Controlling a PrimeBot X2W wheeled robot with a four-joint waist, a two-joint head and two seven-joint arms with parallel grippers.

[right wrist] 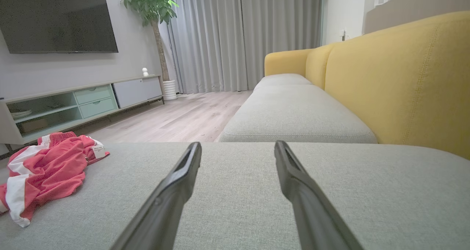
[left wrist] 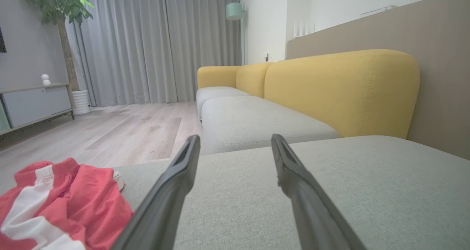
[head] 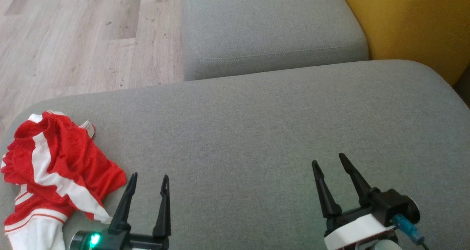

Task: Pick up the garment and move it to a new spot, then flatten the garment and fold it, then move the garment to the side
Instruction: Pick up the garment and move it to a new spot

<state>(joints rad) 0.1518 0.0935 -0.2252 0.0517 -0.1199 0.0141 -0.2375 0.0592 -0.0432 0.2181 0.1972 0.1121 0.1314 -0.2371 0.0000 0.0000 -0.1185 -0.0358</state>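
The garment [head: 55, 169], crumpled thin red fabric with white stripes, lies at the left edge of the seat cushion [head: 257, 132], toward its far corner, with its long axis along that edge. It is just left of the left gripper [head: 149, 176], the nearer arm. The right gripper [head: 328, 159] is well apart. Both jaws are released and empty. The cushion is grey weave with rounded edges.

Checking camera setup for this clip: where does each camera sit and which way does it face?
Head: above, looking down at the cushion; left gripper and right gripper show, open.
Left wrist: low over the cushion, facing the curtains; own fingers.
Right wrist: likewise, farther from the garment; own fingers.
Shared: the garment, at left in all.
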